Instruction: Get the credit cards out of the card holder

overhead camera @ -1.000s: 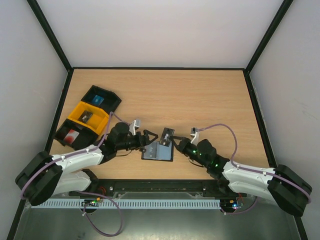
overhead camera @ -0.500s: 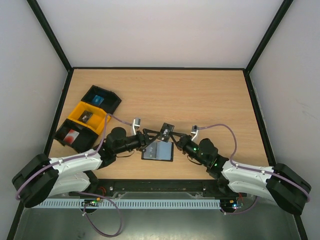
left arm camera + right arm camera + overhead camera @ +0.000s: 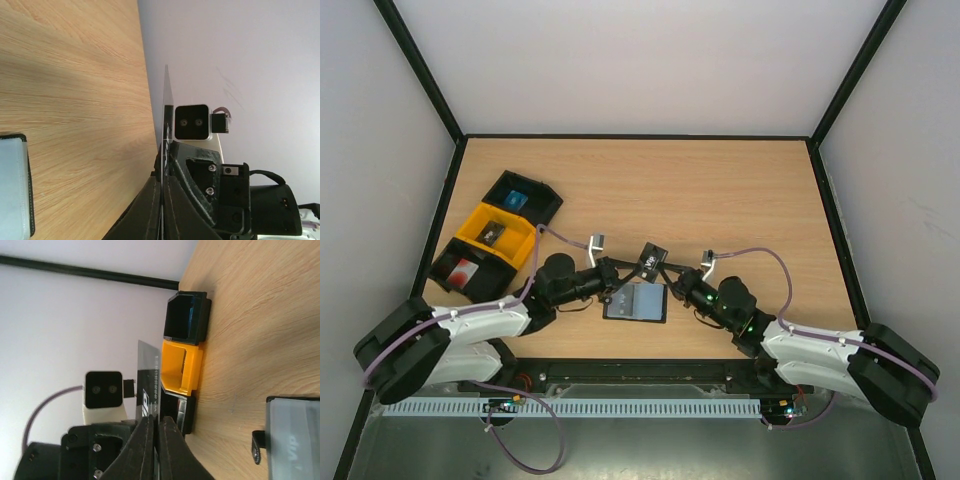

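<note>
The card holder (image 3: pixel 635 302) lies open on the table, grey-blue inner faces up; its edge also shows in the left wrist view (image 3: pixel 14 187) and the right wrist view (image 3: pixel 292 440). Above its far edge a dark grey credit card (image 3: pixel 650 260) hangs in the air between both arms. My left gripper (image 3: pixel 626 271) is shut on the card's left end, my right gripper (image 3: pixel 667 271) on its right end. The left wrist view shows the card edge-on (image 3: pixel 167 107) in the shut left gripper (image 3: pixel 162 172). In the right wrist view its printed face (image 3: pixel 148 377) rises from the shut right gripper (image 3: pixel 156 422).
Three open trays stand in a row at the left: a black tray (image 3: pixel 525 198) with a blue card, a yellow tray (image 3: pixel 498 235) with a dark card, a black tray (image 3: pixel 468 270) with a red card. Black rails edge the table.
My left gripper has moved right to the card held up by my right gripper and has shut on its left end. The card holder has stayed in place.
</note>
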`<state>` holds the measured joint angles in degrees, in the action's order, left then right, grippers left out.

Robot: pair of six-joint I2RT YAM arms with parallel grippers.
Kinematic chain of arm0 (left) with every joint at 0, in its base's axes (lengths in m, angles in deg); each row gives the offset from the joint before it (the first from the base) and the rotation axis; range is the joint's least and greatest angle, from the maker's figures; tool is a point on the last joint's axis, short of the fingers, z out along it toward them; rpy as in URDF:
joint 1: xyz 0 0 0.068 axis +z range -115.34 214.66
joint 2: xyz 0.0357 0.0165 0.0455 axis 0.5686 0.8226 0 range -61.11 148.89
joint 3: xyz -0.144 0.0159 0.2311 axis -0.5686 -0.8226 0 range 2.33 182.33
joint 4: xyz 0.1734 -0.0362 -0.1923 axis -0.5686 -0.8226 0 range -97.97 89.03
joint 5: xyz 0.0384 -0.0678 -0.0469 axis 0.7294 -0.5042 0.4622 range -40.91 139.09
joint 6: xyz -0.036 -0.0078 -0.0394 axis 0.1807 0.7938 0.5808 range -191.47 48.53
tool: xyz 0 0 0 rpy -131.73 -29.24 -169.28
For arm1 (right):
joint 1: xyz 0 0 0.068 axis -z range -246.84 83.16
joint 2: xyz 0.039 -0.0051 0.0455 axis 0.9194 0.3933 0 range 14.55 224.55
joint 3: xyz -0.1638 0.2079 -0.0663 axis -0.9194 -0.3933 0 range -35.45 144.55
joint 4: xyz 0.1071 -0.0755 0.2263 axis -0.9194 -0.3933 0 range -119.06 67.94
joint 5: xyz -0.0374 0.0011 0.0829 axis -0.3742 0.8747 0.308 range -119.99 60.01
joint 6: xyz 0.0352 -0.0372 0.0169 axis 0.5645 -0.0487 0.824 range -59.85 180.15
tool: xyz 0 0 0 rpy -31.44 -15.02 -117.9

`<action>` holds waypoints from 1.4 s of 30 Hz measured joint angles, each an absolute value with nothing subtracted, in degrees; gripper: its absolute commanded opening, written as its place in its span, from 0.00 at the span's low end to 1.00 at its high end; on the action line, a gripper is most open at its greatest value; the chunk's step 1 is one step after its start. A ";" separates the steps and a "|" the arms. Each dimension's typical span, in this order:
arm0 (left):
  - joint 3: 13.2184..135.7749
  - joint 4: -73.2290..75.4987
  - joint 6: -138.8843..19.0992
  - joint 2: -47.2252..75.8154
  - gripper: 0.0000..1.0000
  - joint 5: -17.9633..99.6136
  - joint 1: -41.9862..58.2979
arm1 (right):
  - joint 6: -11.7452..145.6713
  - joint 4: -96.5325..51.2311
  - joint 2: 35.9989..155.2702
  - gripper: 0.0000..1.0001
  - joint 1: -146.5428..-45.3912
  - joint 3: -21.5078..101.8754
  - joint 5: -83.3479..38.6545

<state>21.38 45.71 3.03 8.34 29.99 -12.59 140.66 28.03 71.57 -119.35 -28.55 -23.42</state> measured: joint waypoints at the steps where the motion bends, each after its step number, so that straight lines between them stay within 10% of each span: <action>1: 21.33 45.64 2.94 7.97 0.03 29.97 -12.59 | 140.13 27.99 71.46 0.15 -119.35 -28.55 -23.09; 8: 20.57 39.30 -1.26 0.19 0.03 30.06 -12.59 | 133.21 24.84 68.75 0.34 -119.46 -28.53 -16.99; 22: 21.40 2.74 -14.52 -27.37 0.03 32.38 -11.58 | 109.93 -3.12 55.26 0.38 -119.46 -18.65 -11.64; 42: 24.17 -9.64 -24.05 -30.81 0.03 16.53 -11.28 | 108.35 -6.66 58.02 0.56 -119.46 -16.07 2.22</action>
